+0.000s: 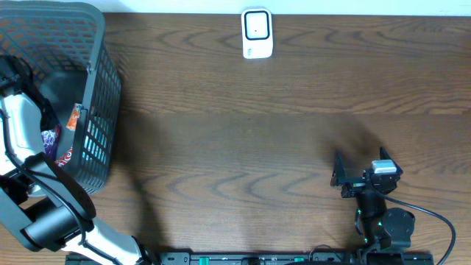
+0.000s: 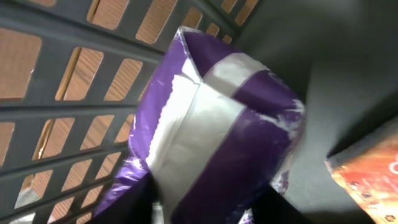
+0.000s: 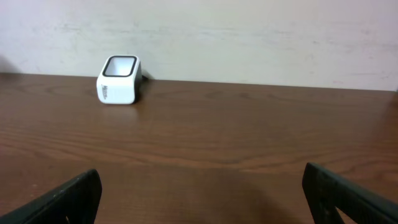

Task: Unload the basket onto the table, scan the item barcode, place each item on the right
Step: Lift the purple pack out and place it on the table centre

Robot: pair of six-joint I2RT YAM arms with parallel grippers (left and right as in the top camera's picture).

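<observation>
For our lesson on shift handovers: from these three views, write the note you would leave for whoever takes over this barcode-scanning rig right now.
Left gripper: down in the basket, jaws closing on the purple packet.
Right gripper: jaws open, empty, low over the table, facing the scanner.
Scanner: white, at the table's far edge.
Done: packet reached, still inside the basket.
Left: lift it out, carry it to the scanner, present its barcode; no barcode visible.
An orange packet lies beside it.

Frame edges cut off the blurred purple packet (image 2: 211, 124) and orange packet (image 2: 367, 171).
</observation>
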